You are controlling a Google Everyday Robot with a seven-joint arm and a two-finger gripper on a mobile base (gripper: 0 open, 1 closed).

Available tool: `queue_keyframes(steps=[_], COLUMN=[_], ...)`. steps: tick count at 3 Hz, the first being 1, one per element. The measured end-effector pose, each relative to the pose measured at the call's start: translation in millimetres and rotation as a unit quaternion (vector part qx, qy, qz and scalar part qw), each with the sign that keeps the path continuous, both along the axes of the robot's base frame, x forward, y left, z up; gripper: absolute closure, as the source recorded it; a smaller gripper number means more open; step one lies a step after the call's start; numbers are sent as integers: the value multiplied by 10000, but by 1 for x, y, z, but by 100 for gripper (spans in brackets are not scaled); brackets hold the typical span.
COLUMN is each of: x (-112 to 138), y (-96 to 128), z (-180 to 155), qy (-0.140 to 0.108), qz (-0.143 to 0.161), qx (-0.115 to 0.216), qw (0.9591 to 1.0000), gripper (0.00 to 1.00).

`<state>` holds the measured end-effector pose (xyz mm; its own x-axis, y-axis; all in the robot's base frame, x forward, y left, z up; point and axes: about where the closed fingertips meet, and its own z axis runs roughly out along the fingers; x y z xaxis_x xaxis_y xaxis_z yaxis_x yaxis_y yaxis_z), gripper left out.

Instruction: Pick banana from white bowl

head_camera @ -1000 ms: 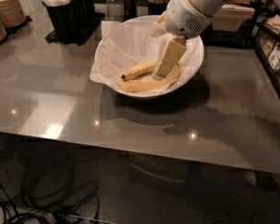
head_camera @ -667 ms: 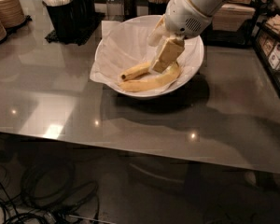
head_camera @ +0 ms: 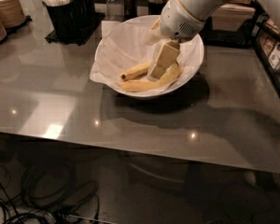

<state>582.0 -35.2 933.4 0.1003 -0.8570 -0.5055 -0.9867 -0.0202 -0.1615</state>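
Note:
The white bowl (head_camera: pixel 191 66), lined with crinkled white paper, stands on the grey table at the back centre. Two yellow bananas lie in it. The banana (head_camera: pixel 139 85), longer and strongly curved, lies along the bowl's front, and its right end rises under the gripper. A shorter, slimmer banana (head_camera: pixel 133 72) lies just behind it. My gripper (head_camera: pixel 157 73) reaches down into the bowl from the upper right, and its cream tips rest on or just over the middle of the curved banana. The white arm hides the bowl's far right rim.
A black caddy (head_camera: pixel 67 17) with white napkins stands at the back left. Stacked tan bowls (head_camera: pixel 4 10) are at the far left. Dark shakers (head_camera: pixel 122 1) and a stick holder stand behind the bowl. A dark rack (head_camera: pixel 273 55) is at the right. Cables lie under the table.
The gripper has come lower and a little to the left inside the bowl, down onto the bananas. The bowl and bananas have not moved.

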Motion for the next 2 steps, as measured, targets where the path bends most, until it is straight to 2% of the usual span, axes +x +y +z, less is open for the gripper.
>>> queue_keyframes(steps=[1,2], x=[5,14], y=[9,14], z=[-20,-31], qy=[184,211], qz=[120,154], qx=[97,174], qw=[9997,9995], gripper=[25,30])
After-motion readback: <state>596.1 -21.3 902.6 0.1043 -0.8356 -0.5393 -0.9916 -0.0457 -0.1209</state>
